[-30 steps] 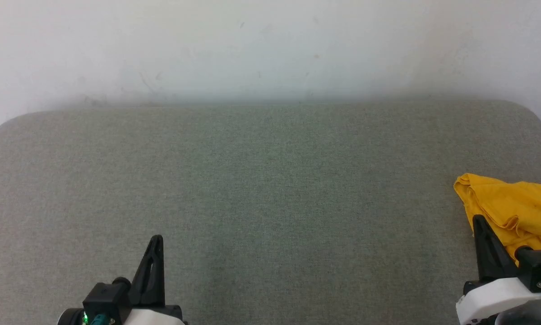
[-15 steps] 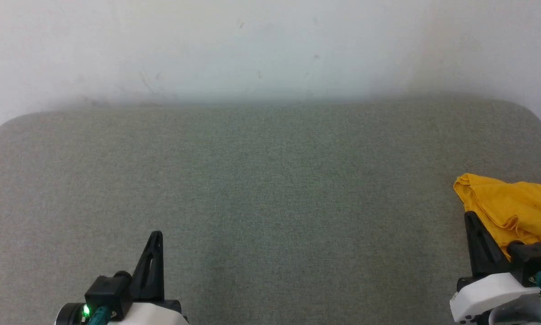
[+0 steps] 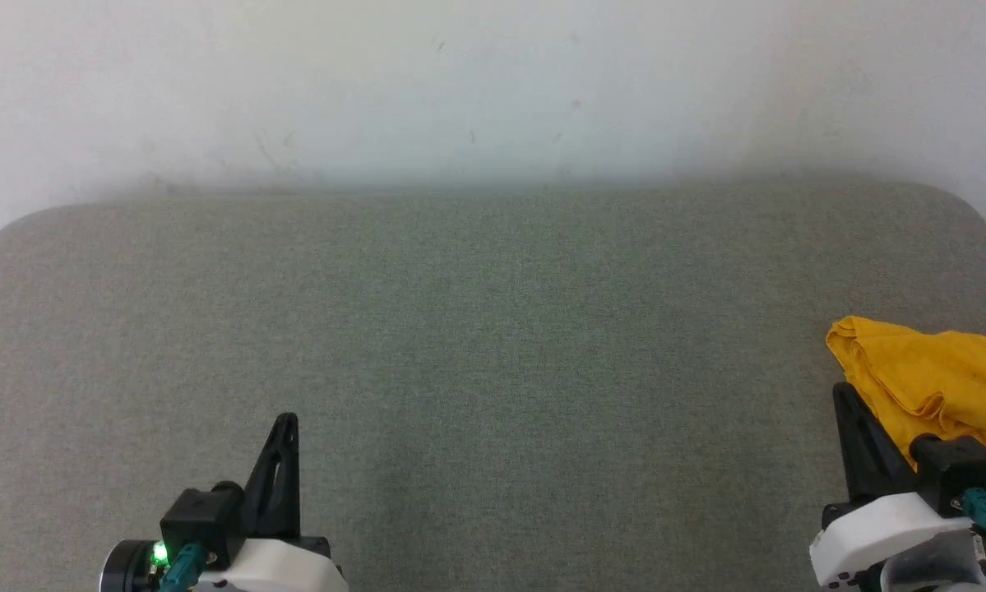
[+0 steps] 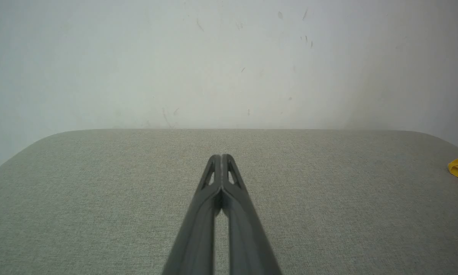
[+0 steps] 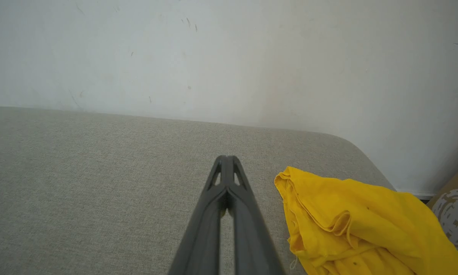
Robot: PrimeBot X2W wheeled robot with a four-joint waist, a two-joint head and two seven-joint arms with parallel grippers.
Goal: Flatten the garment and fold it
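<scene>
Yellow garment (image 5: 347,217), bunched at the right edge of the surface (image 3: 493,329), lies just right of the clenched, empty right claw (image 5: 225,157); the clenched left claw (image 4: 221,156) sits well apart.

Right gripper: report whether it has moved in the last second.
Yes. In the head view the right gripper has shifted left and slightly up, judged against the unmoved garment.

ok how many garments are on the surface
1: a crumpled yellow garment at the right end of the grey fabric surface, just right of the right gripper. It runs past the frame edge, so more could be hidden.
</scene>
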